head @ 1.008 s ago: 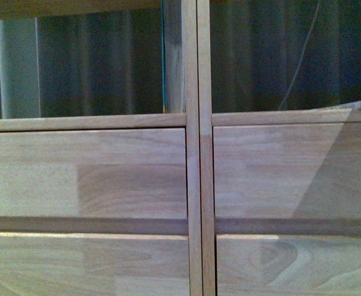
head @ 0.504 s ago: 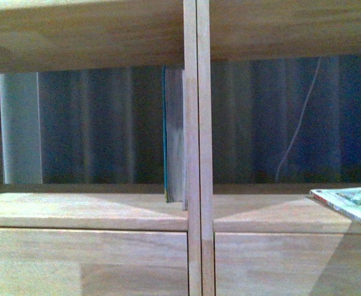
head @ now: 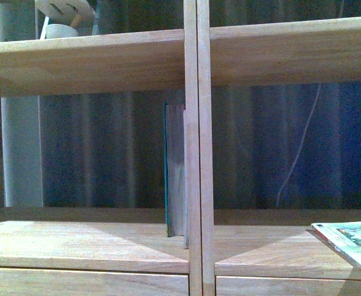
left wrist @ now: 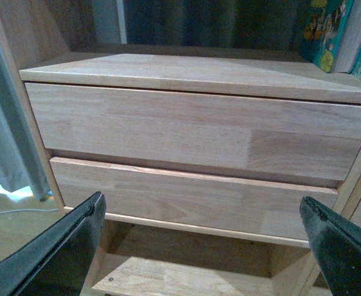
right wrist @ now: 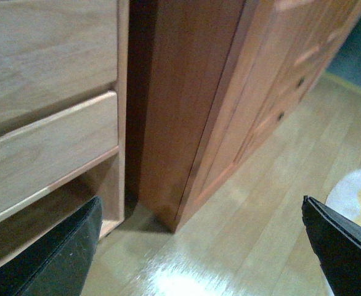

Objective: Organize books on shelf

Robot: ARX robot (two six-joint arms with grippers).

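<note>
The light-wood shelf (head: 196, 185) fills the front view. A teal-covered book (head: 174, 169) with brownish page edges stands upright in the left compartment, against the central divider. A thin book (head: 353, 242) with a colourful cover and a white edge lies flat at the right compartment's front and sticks out over the edge. In the left wrist view, upright books (left wrist: 328, 31) show beside the divider above two drawer fronts (left wrist: 193, 132). My left gripper (left wrist: 199, 246) is open and empty, low before the drawers. My right gripper (right wrist: 199, 246) is open and empty above the floor.
The orange-brown cabinet (right wrist: 186, 105) stands right beside the shelf's side (right wrist: 122, 111). A pale rug (right wrist: 359, 197) lies on the wooden floor (right wrist: 248, 234). White objects (head: 63, 15) sit on the upper left shelf board. A curtain (left wrist: 2, 123) hangs beside the shelf.
The front view has risen: the drawer fronts have mostly dropped out of sight, the compartment with the teal book is in full view, and the upper shelf board now shows.
</note>
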